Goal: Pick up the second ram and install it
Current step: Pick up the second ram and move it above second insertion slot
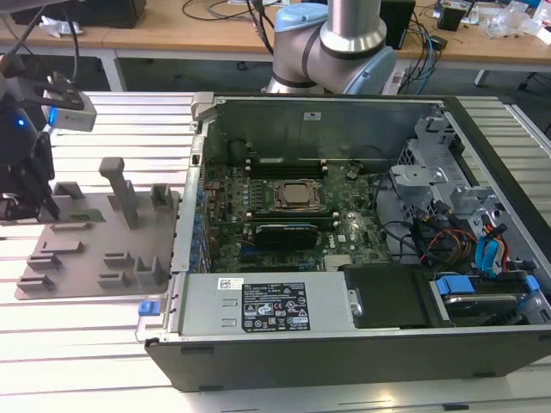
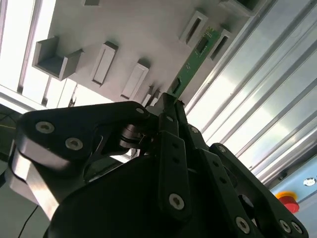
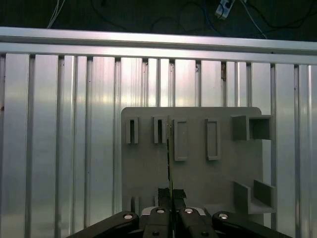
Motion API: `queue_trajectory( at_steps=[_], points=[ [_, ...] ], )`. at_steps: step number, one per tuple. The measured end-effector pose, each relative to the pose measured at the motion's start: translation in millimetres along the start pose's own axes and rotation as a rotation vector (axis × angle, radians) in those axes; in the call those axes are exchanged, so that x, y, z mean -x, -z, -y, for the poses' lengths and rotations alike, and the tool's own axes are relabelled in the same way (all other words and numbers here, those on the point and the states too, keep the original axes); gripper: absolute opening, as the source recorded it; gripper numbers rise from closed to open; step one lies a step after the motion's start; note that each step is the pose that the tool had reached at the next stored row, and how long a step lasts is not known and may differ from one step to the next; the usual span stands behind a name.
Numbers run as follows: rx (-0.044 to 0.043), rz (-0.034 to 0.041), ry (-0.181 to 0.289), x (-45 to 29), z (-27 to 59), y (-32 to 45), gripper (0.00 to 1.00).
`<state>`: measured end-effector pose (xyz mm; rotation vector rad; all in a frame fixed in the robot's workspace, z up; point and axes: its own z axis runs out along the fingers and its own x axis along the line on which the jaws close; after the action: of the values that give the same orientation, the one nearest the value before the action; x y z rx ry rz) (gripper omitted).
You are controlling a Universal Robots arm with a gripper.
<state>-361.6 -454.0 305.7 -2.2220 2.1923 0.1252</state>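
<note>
Your tool [image 2: 167, 101] pinches the second ram [image 2: 194, 55]: its green face shows in the second wrist view, its thin edge in the first wrist view.

Ribbed aluminium counter [image 1: 129, 129] under everything. At nine o'clock in the exterior view I've got the grey holder tray [image 1: 95, 249], lying flat, slots and upright posts all over it. Just beside it toward three o'clock sits the open computer case [image 1: 362, 366]. Its motherboard [image 1: 344, 232] lies flat inside, CPU socket [image 1: 295, 196] mid-board, power supply [image 1: 258, 305] at six, blue drive caddy [image 1: 456, 288] at four. A wooden desk [image 1: 172, 26] runs across twelve.
</note>
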Motion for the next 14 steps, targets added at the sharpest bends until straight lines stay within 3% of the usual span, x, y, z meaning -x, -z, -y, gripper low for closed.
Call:
queue_trajectory(
  at_steps=[3,7,14],
  points=[
    [0.0000,0.0000,0.000,0.3,-0.2,4.2,0.13],
    [0.0000,0.0000,0.000,1.5,-0.8,16.8,0.13],
    [0.0000,0.0000,0.000,2.8,-1.4,31.4,0.13]
  ],
)
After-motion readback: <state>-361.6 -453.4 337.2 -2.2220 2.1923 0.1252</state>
